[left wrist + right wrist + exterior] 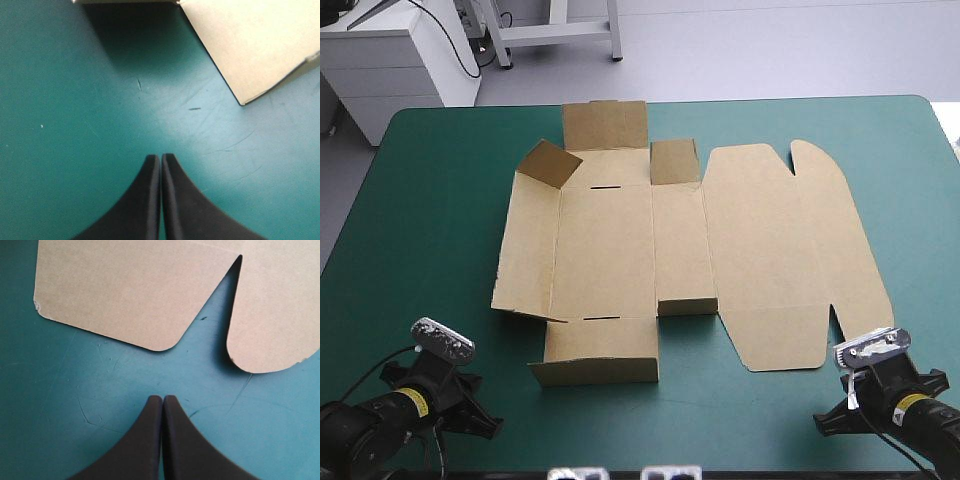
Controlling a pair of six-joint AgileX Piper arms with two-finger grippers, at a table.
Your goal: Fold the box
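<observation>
"Taking the far edge of the table [420, 200] as twelve o'clock, where does the box [650, 250] lie?" asks the student

"At the centre of the dial, on the teal-green cover [880, 160]," the tutor answers. "The brown sheet lies mostly flat. Between eleven and twelve o'clock three flaps stand tilted up: a corner flap [548, 162], a wider far panel [606, 124] and a small flap [673, 161]. At six o'clock sits a near panel [600, 366]; it is raised. The broad lid part [780, 250] stretches flat toward three o'clock."

"And the two grippers?"

"Both sit off the board, close to the table's near edge: the left arm [380, 415] at about seven o'clock, the right arm [910, 405] at about five. In the left wrist view the left gripper [160, 157] has its black fingers pressed together in one pointed arch. A corner of the box lies ahead, toward one o'clock of the tips, well apart from them. In the right wrist view the right gripper [162, 397] is likewise pressed together, tip to tip. Two rounded lobes [280, 315] of the lid lie just ahead, at eleven and two o'clock of the tips, with a narrow notch between them; bare cover separates board and fingers"
</observation>
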